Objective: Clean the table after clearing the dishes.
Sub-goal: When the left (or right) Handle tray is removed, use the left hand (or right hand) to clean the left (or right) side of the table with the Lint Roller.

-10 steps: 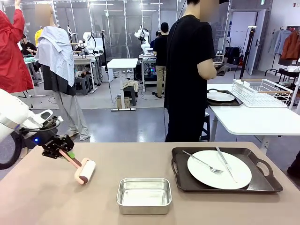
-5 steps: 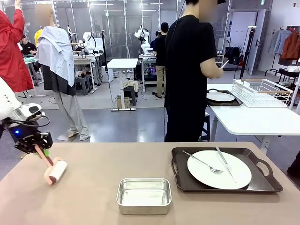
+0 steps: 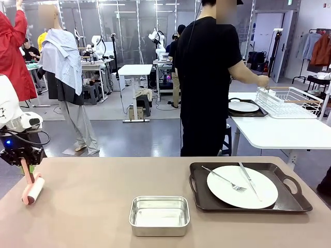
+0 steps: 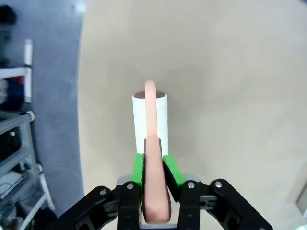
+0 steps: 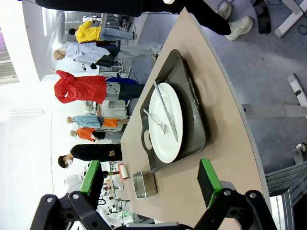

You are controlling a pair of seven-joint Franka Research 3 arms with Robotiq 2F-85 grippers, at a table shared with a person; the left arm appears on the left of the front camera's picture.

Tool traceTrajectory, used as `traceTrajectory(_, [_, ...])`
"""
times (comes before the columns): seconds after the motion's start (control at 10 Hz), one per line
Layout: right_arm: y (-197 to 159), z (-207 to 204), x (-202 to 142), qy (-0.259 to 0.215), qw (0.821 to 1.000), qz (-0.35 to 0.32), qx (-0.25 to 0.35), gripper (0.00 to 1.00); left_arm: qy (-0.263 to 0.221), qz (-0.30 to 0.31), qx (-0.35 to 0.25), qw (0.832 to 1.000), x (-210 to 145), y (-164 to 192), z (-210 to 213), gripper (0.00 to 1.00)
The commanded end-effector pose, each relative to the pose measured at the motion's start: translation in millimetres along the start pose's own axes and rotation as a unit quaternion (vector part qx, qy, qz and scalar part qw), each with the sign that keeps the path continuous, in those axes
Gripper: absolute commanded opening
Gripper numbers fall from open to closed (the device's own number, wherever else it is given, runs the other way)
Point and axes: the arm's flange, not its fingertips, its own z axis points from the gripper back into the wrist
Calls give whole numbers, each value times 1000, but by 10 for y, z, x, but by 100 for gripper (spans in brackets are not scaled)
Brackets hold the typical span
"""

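- Left end effector (image 4: 154,168) clamped on the lint roller's (image 4: 149,117) handle, at the bench's (image 3: 103,206) left edge.
- Right end effector (image 5: 149,178), jaws apart, is nearer the plate (image 3: 242,186) on its tray (image 3: 199,200), well to the right.
- Second plate (image 3: 243,106) sits on the far white table (image 3: 279,135).

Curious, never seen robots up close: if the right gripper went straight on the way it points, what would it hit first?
Most likely the white plate on its dark tray; depth is hard to judge.
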Motion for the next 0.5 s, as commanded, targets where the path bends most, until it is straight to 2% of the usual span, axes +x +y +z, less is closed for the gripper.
traceTrajectory(0.0, [28,33,-23,2,1000,1,3,100,-46,-17,29,998,-350,-152,547,23])
traceTrajectory(0.2, [28,33,-23,2,1000,1,3,100,-104,-23,55,993,-554,-184,1114,23])
traceTrajectory(0.4, [28,33,-23,2,1000,1,3,100,-127,-7,30,991,-581,-152,1172,23])
